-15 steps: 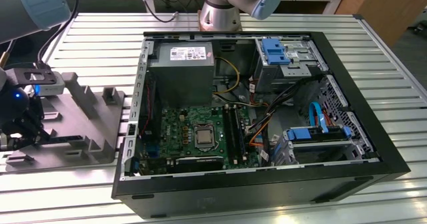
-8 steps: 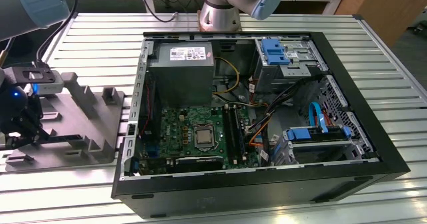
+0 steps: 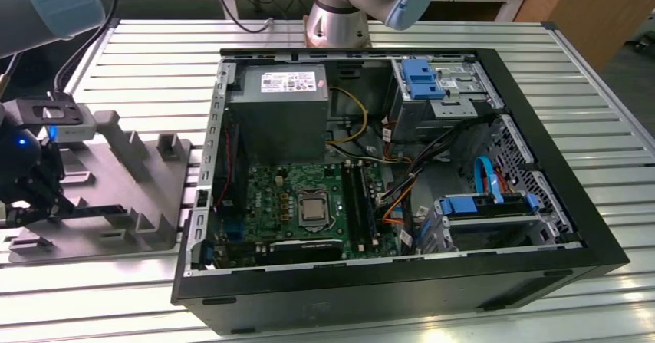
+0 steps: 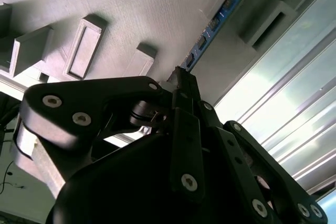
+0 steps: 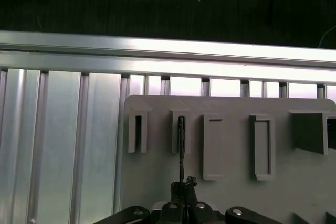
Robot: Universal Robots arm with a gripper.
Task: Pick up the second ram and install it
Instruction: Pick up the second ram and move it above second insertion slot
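While the fingers pinch the second ram standing in the grey block, a skewed lift could jam it.

Even room light fills the exterior view, the ribbed tabletop gleaming softly while the computer case interior lies shadowed. In both wrist views the tabletop's slats glare white; the pincer, clasping the second ram, reads as a near-black silhouette
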